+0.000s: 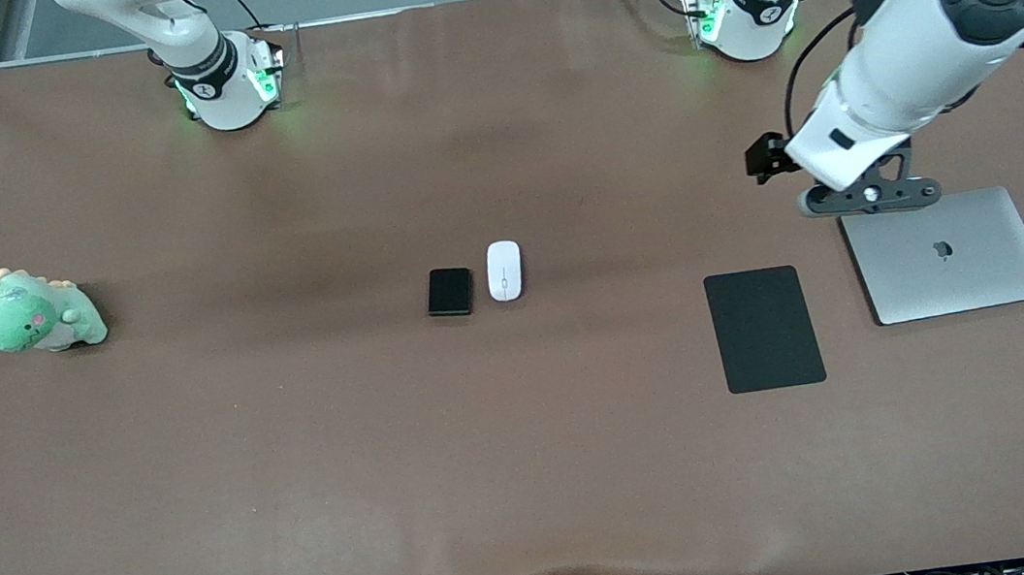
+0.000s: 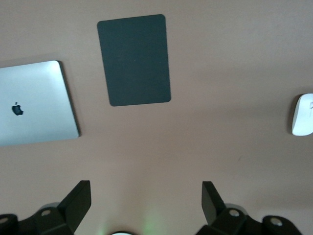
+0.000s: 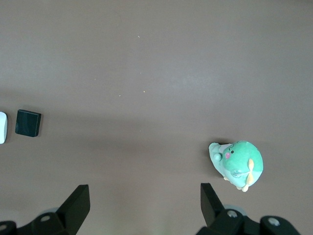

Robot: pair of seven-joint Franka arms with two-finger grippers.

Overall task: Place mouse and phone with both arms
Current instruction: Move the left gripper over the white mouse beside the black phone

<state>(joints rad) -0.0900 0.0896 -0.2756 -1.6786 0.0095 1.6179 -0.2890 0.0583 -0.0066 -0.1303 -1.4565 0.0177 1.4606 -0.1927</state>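
One mouse [image 1: 504, 271], white and oval with a grey midline, and one phone [image 1: 449, 291], a small black slab, lie side by side mid-table, well clear of every edge. One black mouse pad [image 1: 764, 328] and one silver laptop [image 1: 948, 254] sit toward the left arm's end, one green plush dinosaur [image 1: 34, 313] toward the right arm's. The left gripper [image 2: 145, 199] hangs spread and empty over bare table beside the laptop; the right gripper [image 3: 145, 199], likewise released, hangs over bare table near the plush.

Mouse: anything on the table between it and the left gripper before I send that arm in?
Nothing visible. The left gripper hangs open near the laptop; bare table runs from there to the mouse. The mouse pad sits nearer the front camera, off that path.
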